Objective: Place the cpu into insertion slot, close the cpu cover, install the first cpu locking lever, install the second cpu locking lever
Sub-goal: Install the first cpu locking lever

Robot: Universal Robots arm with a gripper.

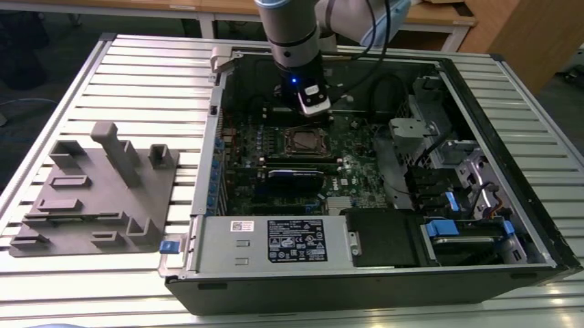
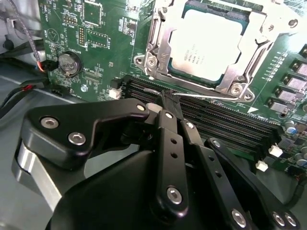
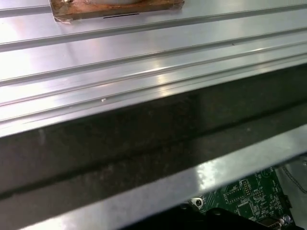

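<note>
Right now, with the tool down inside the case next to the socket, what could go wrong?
The tool sits close above the memory slots and beside a thin locking lever; a slip could bend the lever or scrape the motherboard. The cpu is already under the cpu cover, so a knock there could stress it.

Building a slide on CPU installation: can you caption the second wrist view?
Gripper hovers beside the socket, cpu seated under the closed cpu cover.

table: slatted aluminium (image 1: pixel 109 75) | behind: wooden desks (image 1: pixel 174 7) | floor: dark
</note>
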